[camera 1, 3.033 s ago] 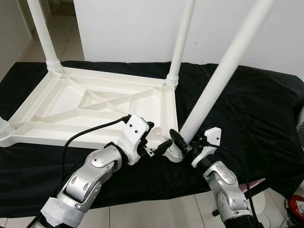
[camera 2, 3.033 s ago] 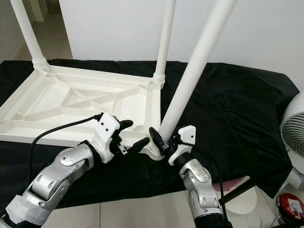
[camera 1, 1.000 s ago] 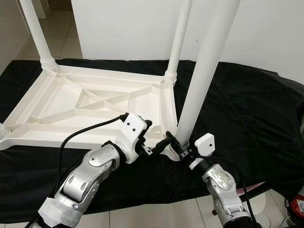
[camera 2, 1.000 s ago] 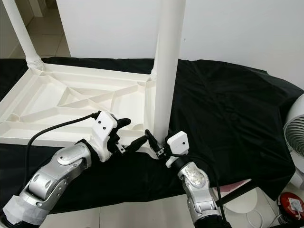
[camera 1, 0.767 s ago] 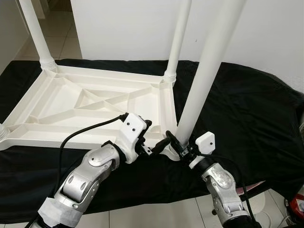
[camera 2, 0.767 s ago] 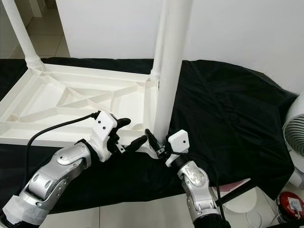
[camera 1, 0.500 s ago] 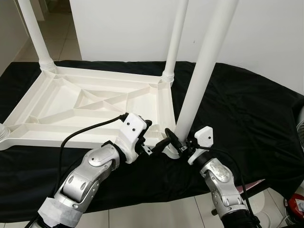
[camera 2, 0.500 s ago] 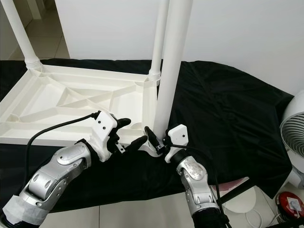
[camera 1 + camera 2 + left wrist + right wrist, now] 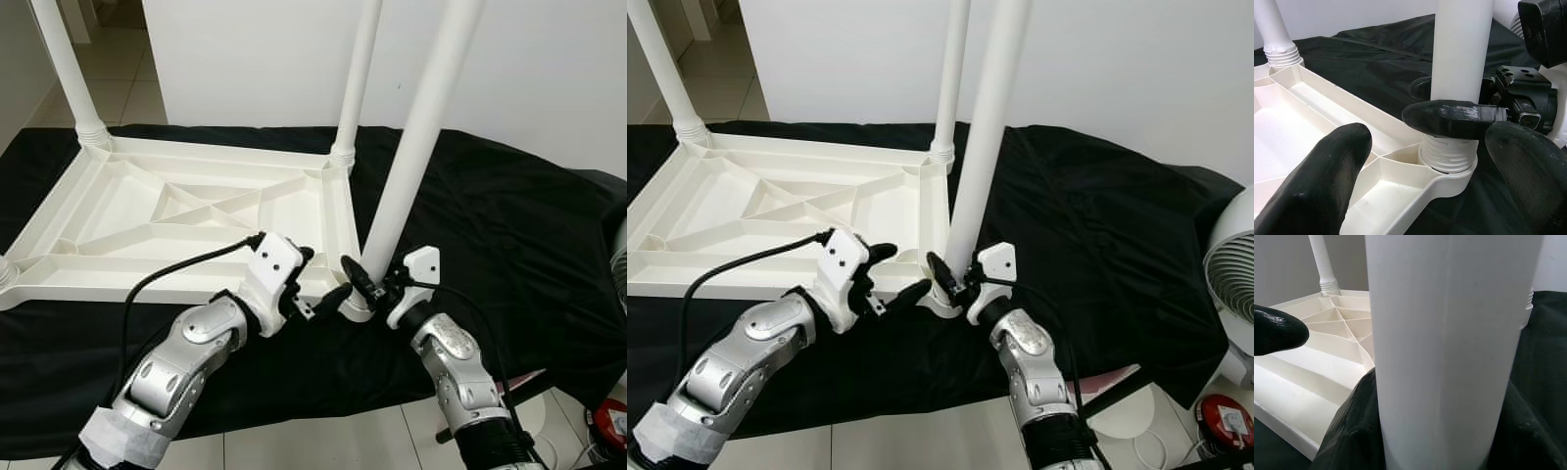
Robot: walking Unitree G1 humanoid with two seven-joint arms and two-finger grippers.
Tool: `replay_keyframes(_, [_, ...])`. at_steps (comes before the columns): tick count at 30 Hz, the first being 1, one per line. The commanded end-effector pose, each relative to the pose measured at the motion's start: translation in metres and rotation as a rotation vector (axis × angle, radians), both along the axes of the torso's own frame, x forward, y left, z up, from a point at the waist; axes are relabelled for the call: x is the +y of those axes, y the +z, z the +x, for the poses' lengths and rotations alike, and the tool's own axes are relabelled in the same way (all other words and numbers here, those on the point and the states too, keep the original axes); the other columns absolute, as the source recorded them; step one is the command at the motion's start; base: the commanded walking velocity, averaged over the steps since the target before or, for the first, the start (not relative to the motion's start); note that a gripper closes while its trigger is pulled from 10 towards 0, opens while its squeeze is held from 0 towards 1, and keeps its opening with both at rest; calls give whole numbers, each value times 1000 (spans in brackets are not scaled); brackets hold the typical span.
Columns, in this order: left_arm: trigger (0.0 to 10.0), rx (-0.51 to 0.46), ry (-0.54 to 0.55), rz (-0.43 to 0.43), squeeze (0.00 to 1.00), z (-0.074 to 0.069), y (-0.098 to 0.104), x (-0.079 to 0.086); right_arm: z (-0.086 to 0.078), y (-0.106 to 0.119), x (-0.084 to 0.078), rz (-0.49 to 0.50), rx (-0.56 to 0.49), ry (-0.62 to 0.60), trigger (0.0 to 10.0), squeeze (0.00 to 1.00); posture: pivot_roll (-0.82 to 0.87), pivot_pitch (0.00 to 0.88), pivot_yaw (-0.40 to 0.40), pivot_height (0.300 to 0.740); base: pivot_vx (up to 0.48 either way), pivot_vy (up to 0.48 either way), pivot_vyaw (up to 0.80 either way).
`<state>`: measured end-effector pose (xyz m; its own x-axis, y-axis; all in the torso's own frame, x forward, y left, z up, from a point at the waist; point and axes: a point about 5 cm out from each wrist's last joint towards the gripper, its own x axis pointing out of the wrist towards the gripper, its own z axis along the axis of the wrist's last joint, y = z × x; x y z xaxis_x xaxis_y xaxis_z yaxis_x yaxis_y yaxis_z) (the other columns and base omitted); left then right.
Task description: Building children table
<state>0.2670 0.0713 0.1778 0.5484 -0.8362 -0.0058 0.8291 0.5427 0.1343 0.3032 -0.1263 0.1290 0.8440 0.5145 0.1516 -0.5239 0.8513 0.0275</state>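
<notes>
A white table top (image 9: 338, 220) lies upside down on a black cloth (image 9: 509, 235). My right gripper (image 9: 370, 284) is shut on the near right leg (image 9: 416, 147), low down by its threaded end. That end (image 9: 1449, 156) sits in the corner socket, and the leg leans slightly to the right. My left gripper (image 9: 323, 279) is open just left of that socket, with its fingers (image 9: 1327, 176) either side of the corner and touching nothing. Two further legs (image 9: 355, 78) (image 9: 64, 69) stand in the far corners.
The base of a fourth leg (image 9: 5, 269) shows at the near left corner. A white fan (image 9: 1234, 264) and a red object (image 9: 1225, 423) stand on the floor at the right. A white wall lies behind, and tiled floor runs along the cloth's near edge.
Three seconds ago the held leg leaned far to the right; now it stands much steeper in the socket. My right wrist has turned and shifted on it. My left gripper has stayed put.
</notes>
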Motion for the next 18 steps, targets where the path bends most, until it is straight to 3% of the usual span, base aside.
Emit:
replay_keyframes(1, [10000, -10, -44, 10, 0, -3, 3, -2, -8, -30, -2, -41, 132, -6, 10000, 0, 84, 83, -66, 740, 0, 0, 0])
replay_keyframes(9, [10000, -8, -47, 10, 0, -3, 2, -1, -14, -15, 0, -27, 16, -2, 10000, 0, 81, 81, -64, 740, 0, 0, 0])
replay_keyframes(16, [10000, 26, -57, -11, 0, -3, 2, -2, -11, -6, -2, -25, 12, 5, 10000, 0, 81, 81, -64, 740, 0, 0, 0])
replay_keyframes(17, [10000, 54, -68, -32, 1000, -4, 2, -3, -9, -3, -3, -11, 16, 3, 10000, 0, 79, 72, -66, 740, 0, 0, 0])
replay_keyframes(18, [10000, 68, -72, -51, 1000, -4, 3, -3, -7, 2, -5, 2, 8, 5, 10000, 0, 79, 72, -66, 740, 0, 0, 0])
